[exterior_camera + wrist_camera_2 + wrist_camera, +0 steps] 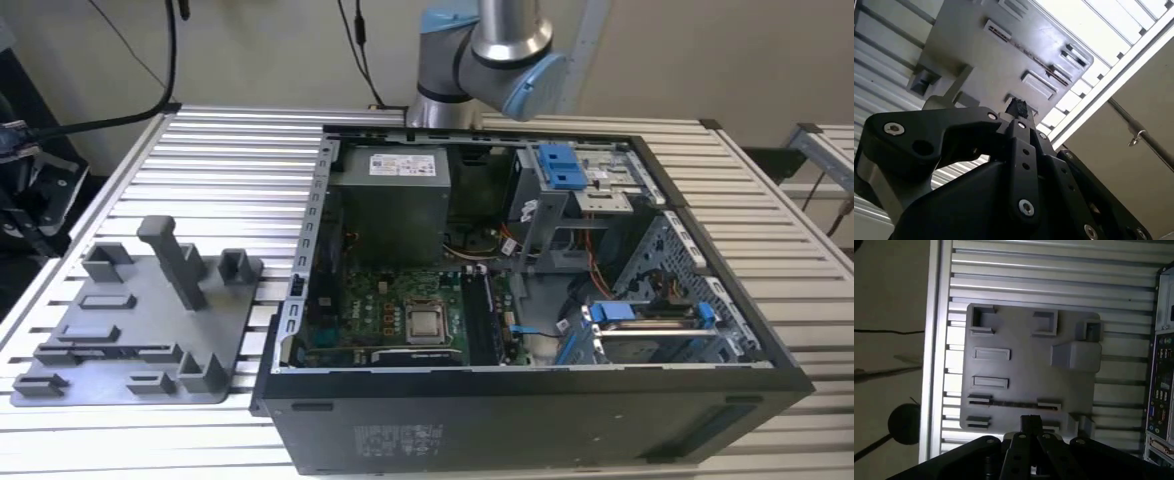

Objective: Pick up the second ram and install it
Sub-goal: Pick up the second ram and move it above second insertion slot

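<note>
Second wrist view: your gripper (1016, 107) has its tips pressed together on nothing, well above the grey tray (979, 57). The second ram (1004, 403) looks like that dark strip, edge-on in the tray's long slot. Come down off-line or unopened and you'll strike it.

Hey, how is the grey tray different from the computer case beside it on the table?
The grey tray is pale grey; the computer case is black. The tray is a low flat plate with upright posts; the case is a deep box, open on top, showing a motherboard. The tray covers far less of the surface than the case. Both rest on the slatted table.
</note>
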Available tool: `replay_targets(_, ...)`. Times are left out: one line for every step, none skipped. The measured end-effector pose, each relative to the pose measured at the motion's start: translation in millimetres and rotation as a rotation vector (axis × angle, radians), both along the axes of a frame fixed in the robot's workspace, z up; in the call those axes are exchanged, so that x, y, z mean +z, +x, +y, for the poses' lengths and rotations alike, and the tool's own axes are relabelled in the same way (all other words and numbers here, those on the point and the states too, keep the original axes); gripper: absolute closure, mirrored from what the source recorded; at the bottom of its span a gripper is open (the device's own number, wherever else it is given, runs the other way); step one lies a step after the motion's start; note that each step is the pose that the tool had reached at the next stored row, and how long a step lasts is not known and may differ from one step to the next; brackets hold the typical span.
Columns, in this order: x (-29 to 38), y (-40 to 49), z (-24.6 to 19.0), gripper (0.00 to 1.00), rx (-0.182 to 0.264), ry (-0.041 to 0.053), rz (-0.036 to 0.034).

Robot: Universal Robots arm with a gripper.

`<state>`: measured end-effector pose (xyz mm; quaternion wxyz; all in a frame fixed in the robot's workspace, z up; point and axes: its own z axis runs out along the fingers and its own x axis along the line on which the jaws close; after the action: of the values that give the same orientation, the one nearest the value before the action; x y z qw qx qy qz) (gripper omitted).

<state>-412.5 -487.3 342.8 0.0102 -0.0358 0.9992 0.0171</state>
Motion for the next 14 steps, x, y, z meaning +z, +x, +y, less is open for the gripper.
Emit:
replay_targets(0.0, 0.0, 0.0, 0.89, 0.012, 0.0, 0.0)
replay_targets(0.0, 0.0, 0.0, 0.89, 0.026, 0.0, 0.0)
replay_targets(0.0, 0.0, 0.0, 0.89, 0.04, 0.0, 0.0)
replay_targets(0.0, 0.0, 0.0, 0.89, 0.055, 0.0001, -0.0001)
replay_targets(0.0, 0.0, 0.0, 0.89, 0.07, 0.0, 0.0)
replay_targets(0.0, 0.0, 0.0, 0.89, 0.087, 0.0001, -0.0001)
replay_targets(0.0, 0.0, 0.0, 0.89, 0.102, 0.0, -0.0001)
replay_targets(0.0, -0.1, 0.0, 0.89, 0.117, 0.0, 0.0)
replay_targets(0.1, 0.0, 0.0, 0.89, 0.133, -0.0001, 0.0001)
replay_targets(0.1, -0.1, 0.0, 0.89, 0.149, 0.0, 0.0001)
replay_targets(0.0, -0.1, 0.0, 0.89, 0.166, 0.0, 0.0001)
replay_targets(0.0, -0.1, 0.0, 0.89, 0.183, 0.0, 0.0)
replay_targets(0.0, -0.1, 0.0, 0.89, 0.2, 0.0, 0.0)
replay_targets(0.0, -0.1, 0.0, 0.89, 0.216, 0.0, 0.0)
